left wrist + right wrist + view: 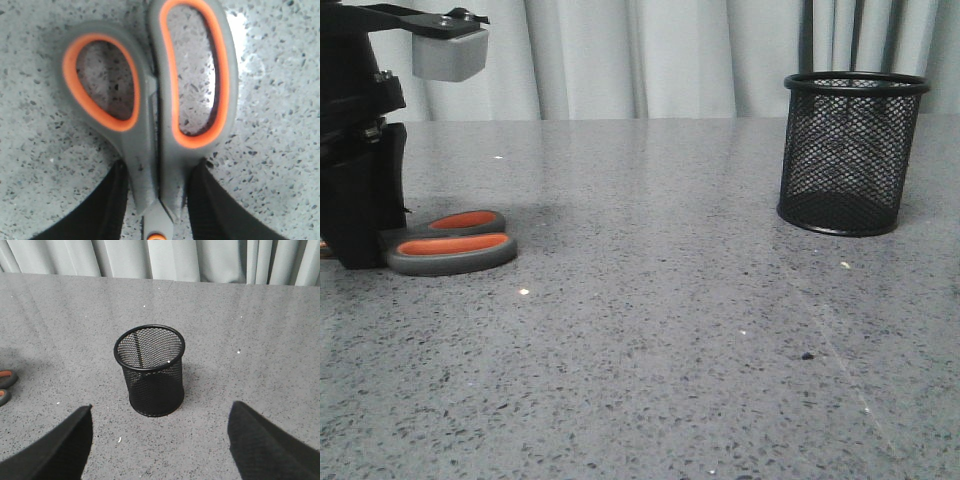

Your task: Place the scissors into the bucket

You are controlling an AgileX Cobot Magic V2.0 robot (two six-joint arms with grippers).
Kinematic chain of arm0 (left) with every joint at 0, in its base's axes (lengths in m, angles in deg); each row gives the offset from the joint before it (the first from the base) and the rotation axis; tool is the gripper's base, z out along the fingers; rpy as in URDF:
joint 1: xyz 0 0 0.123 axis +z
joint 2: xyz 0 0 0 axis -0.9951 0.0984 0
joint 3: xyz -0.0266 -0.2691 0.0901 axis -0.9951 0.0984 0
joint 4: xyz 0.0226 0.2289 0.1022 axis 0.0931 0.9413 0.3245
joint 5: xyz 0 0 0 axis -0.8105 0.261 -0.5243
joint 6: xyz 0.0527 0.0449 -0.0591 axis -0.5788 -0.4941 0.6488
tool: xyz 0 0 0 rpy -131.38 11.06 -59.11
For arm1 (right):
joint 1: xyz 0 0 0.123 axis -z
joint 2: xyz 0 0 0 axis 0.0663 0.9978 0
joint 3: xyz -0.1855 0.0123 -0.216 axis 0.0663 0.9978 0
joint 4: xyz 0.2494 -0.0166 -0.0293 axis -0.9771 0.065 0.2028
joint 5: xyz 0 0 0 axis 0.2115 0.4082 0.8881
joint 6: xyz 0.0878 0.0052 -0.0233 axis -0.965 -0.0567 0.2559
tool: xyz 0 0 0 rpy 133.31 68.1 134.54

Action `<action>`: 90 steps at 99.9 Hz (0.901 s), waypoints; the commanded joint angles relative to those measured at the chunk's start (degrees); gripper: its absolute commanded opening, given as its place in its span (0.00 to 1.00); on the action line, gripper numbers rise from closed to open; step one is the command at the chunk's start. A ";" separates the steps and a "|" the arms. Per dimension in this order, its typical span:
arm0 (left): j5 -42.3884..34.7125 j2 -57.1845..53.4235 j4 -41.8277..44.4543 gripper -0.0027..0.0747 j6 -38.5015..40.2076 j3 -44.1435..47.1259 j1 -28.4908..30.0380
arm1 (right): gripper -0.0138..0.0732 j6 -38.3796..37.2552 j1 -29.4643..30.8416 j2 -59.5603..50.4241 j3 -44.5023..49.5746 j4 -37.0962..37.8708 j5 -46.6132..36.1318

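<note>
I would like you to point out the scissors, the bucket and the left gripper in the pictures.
scissors (pixel 150 150): left wrist view, on the grey handle neck below the loops.
bucket (pixel 155 385): right wrist view, on the mesh wall.
left gripper (pixel 156 200): left wrist view, midway between the two black fingers, which flank the scissors.

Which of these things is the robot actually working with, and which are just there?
Part of the job:
- scissors, lying flat on the table, left gripper closed around the neck below the handles
- bucket, upright and empty, standing far from the scissors
- right gripper, open, apart from the bucket

Just there:
- grey speckled table
- pale curtain behind it
</note>
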 commanded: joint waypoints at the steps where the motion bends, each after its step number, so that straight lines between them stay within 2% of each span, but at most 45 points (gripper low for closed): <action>1: -0.27 -0.81 -3.62 0.13 0.82 -0.18 -0.38 | 0.74 0.46 -0.26 0.91 -1.78 -0.89 -3.25; 21: -3.09 -5.23 -4.48 0.13 2.64 -1.78 -0.38 | 0.74 0.46 -1.95 0.91 -1.78 -3.28 -3.70; 40: -7.14 -11.27 -8.26 0.13 3.88 -5.99 -0.38 | 0.74 2.51 -3.18 0.91 -1.89 -12.55 -5.51; 59: -10.70 -18.03 -13.55 0.13 3.54 -9.53 -2.03 | 0.74 16.03 -4.37 1.01 -4.01 -34.42 -5.83; 74: -14.83 -22.44 -14.69 0.13 0.56 -10.33 -8.97 | 0.74 26.91 -4.46 3.21 -4.99 -55.02 -4.48; 81: -16.67 -23.36 -14.46 0.13 -1.22 -10.33 -13.30 | 0.74 30.16 -4.46 5.62 -5.65 -59.44 -1.11; 90: -19.68 -23.58 -14.25 0.13 -1.21 -10.33 -18.25 | 0.75 30.28 -4.46 9.44 -6.89 -60.90 2.96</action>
